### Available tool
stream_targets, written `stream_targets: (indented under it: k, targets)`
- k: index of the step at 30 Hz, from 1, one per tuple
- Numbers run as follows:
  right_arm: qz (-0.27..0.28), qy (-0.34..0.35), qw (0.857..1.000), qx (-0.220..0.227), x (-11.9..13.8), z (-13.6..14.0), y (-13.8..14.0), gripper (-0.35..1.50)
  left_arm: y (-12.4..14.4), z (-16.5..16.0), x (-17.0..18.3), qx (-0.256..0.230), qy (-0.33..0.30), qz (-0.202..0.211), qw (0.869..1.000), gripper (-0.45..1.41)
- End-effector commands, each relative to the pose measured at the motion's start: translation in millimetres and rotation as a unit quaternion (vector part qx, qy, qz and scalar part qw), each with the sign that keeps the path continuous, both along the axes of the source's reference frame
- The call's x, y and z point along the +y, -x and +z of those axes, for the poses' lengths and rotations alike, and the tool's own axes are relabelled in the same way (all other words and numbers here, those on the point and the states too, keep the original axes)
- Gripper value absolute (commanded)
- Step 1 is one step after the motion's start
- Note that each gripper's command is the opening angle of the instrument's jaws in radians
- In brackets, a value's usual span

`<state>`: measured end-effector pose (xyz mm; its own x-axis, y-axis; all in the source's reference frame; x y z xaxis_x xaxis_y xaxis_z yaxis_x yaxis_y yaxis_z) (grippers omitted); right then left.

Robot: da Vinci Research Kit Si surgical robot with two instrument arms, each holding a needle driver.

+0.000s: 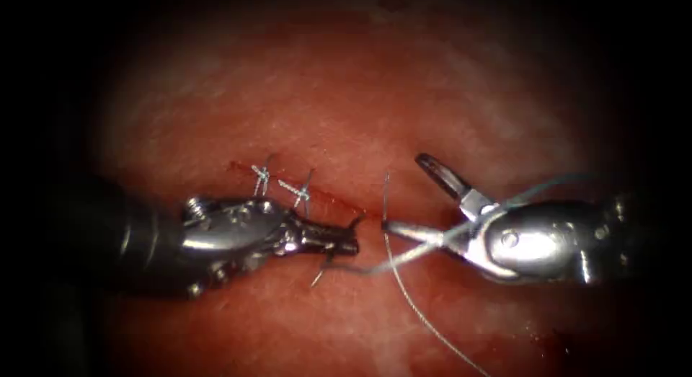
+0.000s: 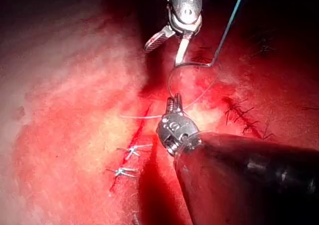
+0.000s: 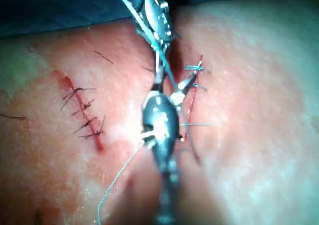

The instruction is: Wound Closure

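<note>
You're looking at red, pale-mottled tissue [image 1: 346, 96] with a darker red cut [image 1: 328, 197]. Two silvery-white knots [image 1: 261, 176] cross it. The thread [image 1: 425, 316] is pale grey-blue. Both claws, left [image 1: 344, 241] and right [image 1: 411, 204], gleam silver against dark shafts.

Separate cut [image 3: 82, 110], dark-stitched (several short crossing stitches), well apart from worked area; blue surface [image 3: 50, 6] beyond.

Gleamed as polished metal: left tool [image 1: 346, 241], right tool [image 1: 404, 204]; glistened wet: tissue [image 1: 346, 96]; fine, pale: thread [image 1: 425, 319].
</note>
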<state>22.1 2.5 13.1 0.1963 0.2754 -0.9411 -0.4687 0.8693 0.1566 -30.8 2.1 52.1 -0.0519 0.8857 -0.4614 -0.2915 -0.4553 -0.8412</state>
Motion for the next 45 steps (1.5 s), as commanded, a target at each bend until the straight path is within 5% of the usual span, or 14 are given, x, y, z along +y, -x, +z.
stream_targets:
  k: [1, 9, 22, 28, 34, 40, 45]
  targets:
    - [-0.006, 0.010, 1.000, -0.002, -2.1, 0.5, -0.7, 1.02, 0.4, 0.4, -1.2, -0.002, -0.002, -0.008, 1.000, -0.45]
    - [-0.037, 0.068, 0.996, -0.035, -2.4, 0.3, -2.2, 0.87, 0.4, 0.3, -1.8, 0.003, 0.004, -0.048, 0.999, -0.45]
    - [-0.119, 0.169, 0.971, -0.117, -3.0, -1.5, -5.0, 0.23, 0.4, 0.3, -1.8, 0.022, 0.015, -0.060, 0.998, -0.45]
    - [-0.133, 0.211, 0.958, -0.139, -2.3, -2.4, -5.3, 0.09, 0.4, 0.3, -1.9, 0.029, 0.023, -0.061, 0.997, -0.45]
    - [-0.137, 0.225, 0.953, -0.148, -1.9, -2.9, -5.9, 0.09, 0.4, 0.4, -2.1, 0.032, 0.029, -0.061, 0.997, -0.45]
    - [-0.140, 0.227, 0.953, -0.141, -1.8, -2.7, -6.2, 0.36, 0.5, 0.4, -2.3, 0.030, 0.029, -0.059, 0.997, -0.45]
    - [-0.146, 0.230, 0.953, -0.129, -1.5, -2.3, -6.5, 0.33, 0.6, 0.1, -2.6, 0.023, 0.029, -0.054, 0.998, -0.45]
